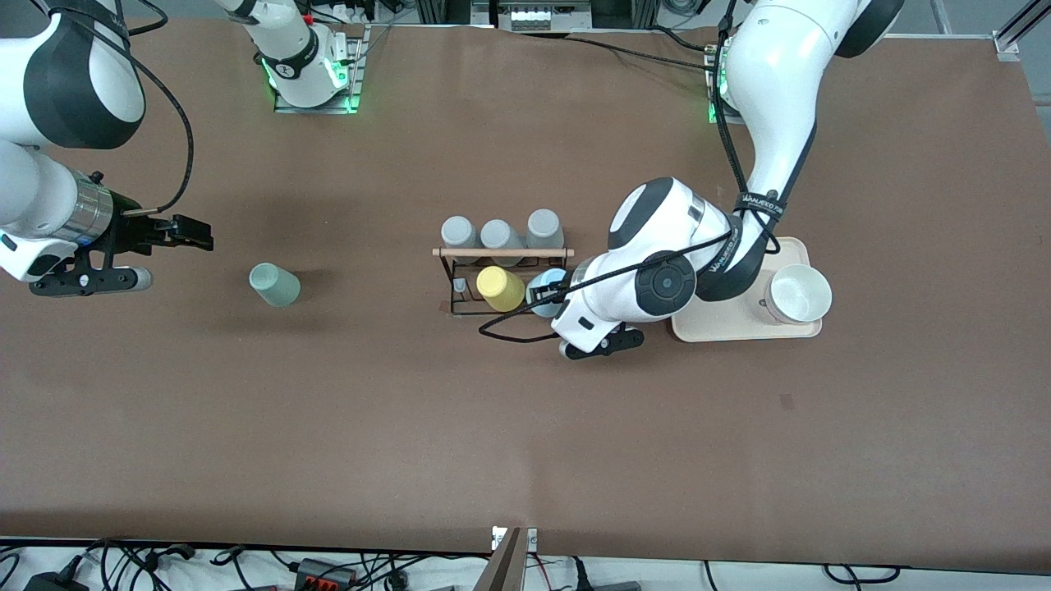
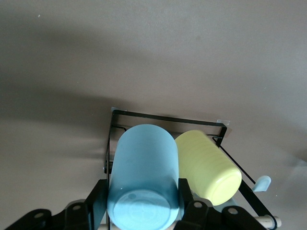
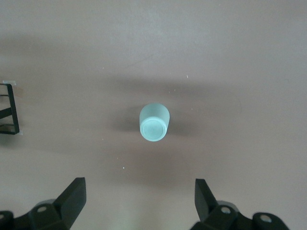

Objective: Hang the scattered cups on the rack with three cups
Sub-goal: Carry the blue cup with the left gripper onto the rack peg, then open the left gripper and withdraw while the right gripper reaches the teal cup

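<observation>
Light blue tumbler at the rack, mint one waiting on the desk.

Left gripper [image 2: 143, 201] clenched the smooth light-blue plastic tumbler [image 2: 144, 179] across its sides, over the black wire rack [image 1: 501, 279] beside the yellow cup [image 1: 500, 288]; probably light, slippery. Right gripper [image 3: 139, 201] hung released above the pale mint tumbler [image 3: 154, 122].

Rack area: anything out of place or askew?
Only the mint cup: it stands alone on the table toward the right arm's end, away from the rack. The open right claw hovers above it. The left claw holds the blue cup at the rack, beside the yellow cup.
</observation>
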You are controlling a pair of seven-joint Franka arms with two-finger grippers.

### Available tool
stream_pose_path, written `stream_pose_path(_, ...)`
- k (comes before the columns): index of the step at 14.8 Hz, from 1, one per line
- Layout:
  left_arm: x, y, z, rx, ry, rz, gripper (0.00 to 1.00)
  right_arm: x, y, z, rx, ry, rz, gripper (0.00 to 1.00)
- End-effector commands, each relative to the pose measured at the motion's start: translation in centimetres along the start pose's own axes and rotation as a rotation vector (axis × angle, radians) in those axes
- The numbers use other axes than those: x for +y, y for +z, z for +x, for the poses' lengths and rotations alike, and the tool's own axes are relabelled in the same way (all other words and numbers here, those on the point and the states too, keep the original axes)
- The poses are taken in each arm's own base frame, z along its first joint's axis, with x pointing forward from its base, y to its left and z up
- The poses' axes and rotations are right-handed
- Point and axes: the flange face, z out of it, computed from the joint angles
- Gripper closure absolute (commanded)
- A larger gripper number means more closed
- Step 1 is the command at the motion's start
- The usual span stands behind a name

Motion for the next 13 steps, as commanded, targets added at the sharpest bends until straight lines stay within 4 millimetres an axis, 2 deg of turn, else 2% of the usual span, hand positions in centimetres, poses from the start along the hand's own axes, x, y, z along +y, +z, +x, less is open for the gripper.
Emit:
stream_pose_path(1, 1.0, 0.1, -0.5, 0.01, 0.012, 0.001, 0.98, -0.2, -0.6, 0.2, 0.043, 0.007, -0.01, 0.0)
stream_pose_path(2, 0.9, 0.7, -0.4, 0.008, 0.011, 0.01, 0.91, -0.2, -0.6, 0.3, 0.058, 0.007, -0.01, 0.0)
stream_pose_path(3, 0.8, 0.7, -0.2, 0.017, 0.017, 0.023, 0.65, -0.2, -0.6, 0.3, 0.072, 0.014, -0.011, 0.0)
stream_pose_path(4, 0.6, 0.4, -0.1, 0.049, 0.028, 0.055, 0.05, -0.2, -0.5, 0.3, 0.086, 0.026, -0.012, 0.0)
stream_pose_path(5, 0.6, -0.1, -0.2, 0.094, 0.048, 0.094, 0.0, -0.2, -0.3, 0.2, 0.089, 0.031, -0.01, 0.0)
stream_pose_path(7, 0.0, -3.2, -0.2, 0.175, 0.058, 0.133, 0.0, 0.0, -0.2, 0.2, 0.093, 0.036, -0.01, 0.0)
stream_pose_path(10, -2.7, -10.7, -0.5, 0.212, 0.015, 0.123, 0.0, 0.3, 0.1, 0.1, 0.092, 0.041, -0.011, 0.0)
stream_pose_path(12, -6.8, -16.4, -0.5, 0.204, -0.046, 0.139, 0.0, 0.6, 0.2, 0.1, 0.09, 0.046, -0.009, 0.0)
stream_pose_path(13, -8.8, -18.3, -0.3, 0.194, -0.079, 0.146, 0.0, 0.8, 0.2, 0.1, 0.089, 0.049, -0.009, 0.0)
